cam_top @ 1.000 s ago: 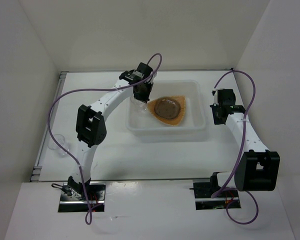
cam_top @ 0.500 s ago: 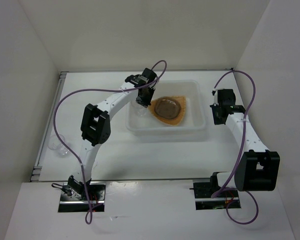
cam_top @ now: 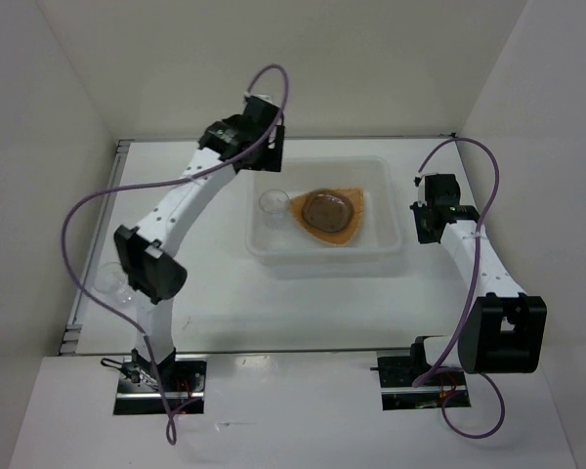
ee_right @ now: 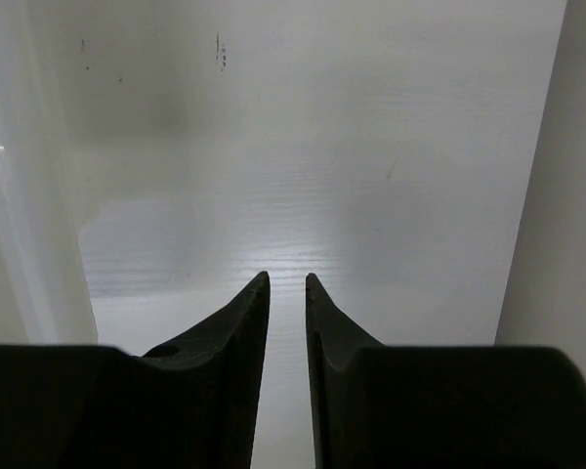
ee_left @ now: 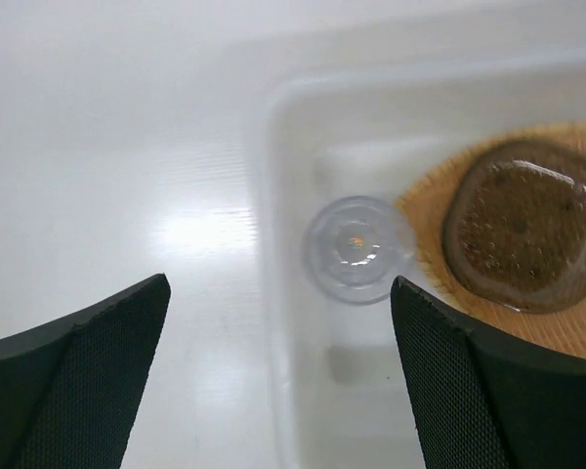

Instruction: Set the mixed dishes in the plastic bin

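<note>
1. The plastic bin (cam_top: 381, 252) sits at the centre of the top view; inside it the orange plate (cam_top: 324, 237) is laid flat, with a grey-brown saucer (cam_top: 325, 208) set on it; whether a second saucer is stacked there cannot be told
2. A clear glass cup (ee_left: 359, 249) is stood in the bin's left part, just beside the plate's edge; it is judged mouth-up from the left wrist view
3. The left gripper (ee_left: 280, 288) is held high over the bin's left rim; its fingers are spread wide and nothing is gripped
4. The right gripper (ee_right: 287, 278) is held over the table (ee_right: 303, 147) to the right of the bin; its fingers are drawn nearly together, only a slit between, and nothing is held
5. A second glass cup (cam_top: 107, 281) is seen on the table at the lower left of the top view, partly hidden by the left arm (cam_top: 176, 210); it is well apart from the left gripper, down and to the left of it in the frame; the left arm is judged much the nearer, since the bin lies between this cup and the right arm (cam_top: 469, 264); being round, the cup offers no long axis to be matched
6. No brand, label or writing can be read
</note>
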`<state>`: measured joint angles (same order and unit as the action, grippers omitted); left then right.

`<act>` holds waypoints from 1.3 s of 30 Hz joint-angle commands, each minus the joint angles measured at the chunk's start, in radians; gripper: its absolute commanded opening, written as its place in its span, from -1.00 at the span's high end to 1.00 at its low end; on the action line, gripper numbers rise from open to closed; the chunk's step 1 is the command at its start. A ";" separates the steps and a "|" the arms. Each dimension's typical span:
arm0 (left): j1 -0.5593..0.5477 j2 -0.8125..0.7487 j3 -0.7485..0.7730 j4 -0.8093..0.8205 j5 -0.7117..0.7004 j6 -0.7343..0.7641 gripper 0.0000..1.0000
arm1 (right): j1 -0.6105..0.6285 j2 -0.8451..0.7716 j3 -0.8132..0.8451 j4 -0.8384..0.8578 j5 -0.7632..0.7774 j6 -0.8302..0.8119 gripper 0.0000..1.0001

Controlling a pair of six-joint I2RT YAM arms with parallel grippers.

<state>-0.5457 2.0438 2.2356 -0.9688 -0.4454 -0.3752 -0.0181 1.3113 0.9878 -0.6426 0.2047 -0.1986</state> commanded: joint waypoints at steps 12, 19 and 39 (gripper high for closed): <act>0.499 -0.651 -0.958 -0.034 0.043 -0.211 -1.00 | 0.023 0.025 -0.009 0.025 -0.018 0.001 0.39; 0.716 -0.699 -1.076 0.056 0.143 -0.186 -1.00 | 0.023 0.034 -0.009 0.024 -0.027 0.001 0.39; 0.845 -0.488 -1.136 0.183 0.203 -0.127 -0.72 | 0.023 0.025 -0.009 0.024 -0.018 0.001 0.37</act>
<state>0.2916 1.5356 1.1027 -0.8181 -0.2646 -0.5262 -0.0040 1.3449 0.9878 -0.6418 0.1795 -0.1993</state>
